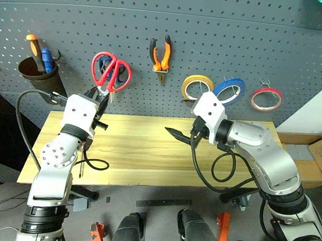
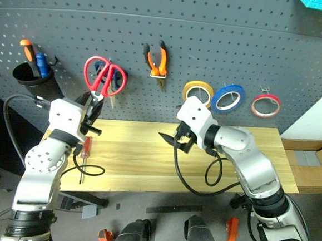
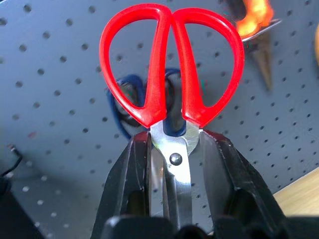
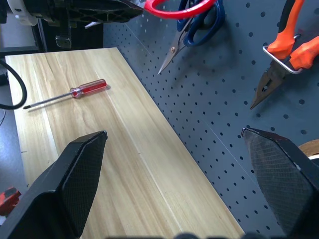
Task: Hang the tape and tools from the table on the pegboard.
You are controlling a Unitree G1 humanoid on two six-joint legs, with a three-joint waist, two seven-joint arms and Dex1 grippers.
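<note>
Step in hand, as I read it: hanging the red scissors (image 1: 110, 72). The left gripper (image 3: 172, 164) is pinched on the blades just below the pivot, handles up, held close in front of the pegboard (image 1: 223, 41), right over the blue scissors (image 3: 169, 99) already hanging there. The red loops don't look seated on a hook yet; can't make out the hook itself.

Next move, prob.: ease one red loop over a free hook, let the weight settle, then let go. Needs a small, careful push toward the board w/o knocking the blue pair.

Right gripper (image 4: 174, 179): fingers spread wide, holding nothing, hovering above the worktop (image 1: 147, 153) near the middle, close to the board.

Rest of the job:
- pliers (image 1: 161, 54), orange/black handles, already up on the board, right of the scissors
- blue tape (image 1: 229, 90) already hung, between a yellow roll (image 1: 196, 87) and a red-pink roll (image 1: 266, 98)
- screwdriver (image 4: 70, 94), clear red handle, lying flat on the worktop toward its left end, near the left arm's cable; untouched, so it's likely the last item to go up.

So approx. two of four done, third in progress.
</note>
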